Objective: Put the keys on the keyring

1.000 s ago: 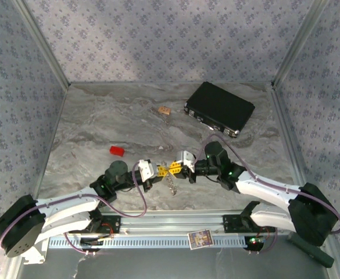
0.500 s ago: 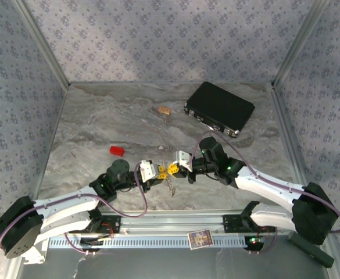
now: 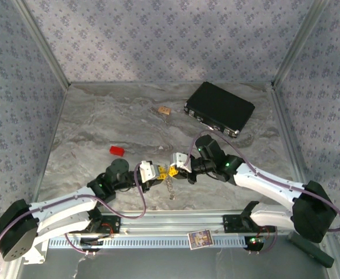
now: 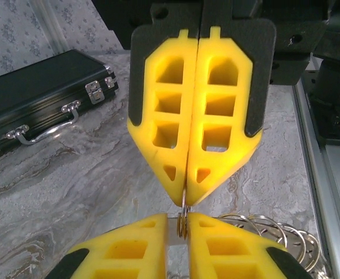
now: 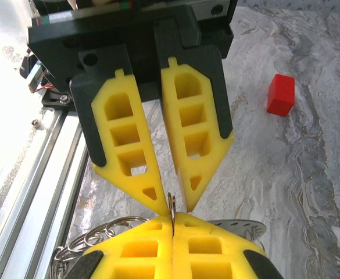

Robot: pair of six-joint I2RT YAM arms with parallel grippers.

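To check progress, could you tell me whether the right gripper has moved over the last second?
Barely, the right gripper stayed almost in place.

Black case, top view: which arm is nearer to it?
Right. The right arm has its wrist just in front of the black case, towards its near corner; the left arm sits farther off, to the near left.

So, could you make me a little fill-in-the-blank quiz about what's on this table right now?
1. The small block on the table is ___.
2. The closed case at the back is coloured ___.
3. The right gripper, shut on a thin metal ring, has fingers coloured ___.
Missing words: red; black; yellow.
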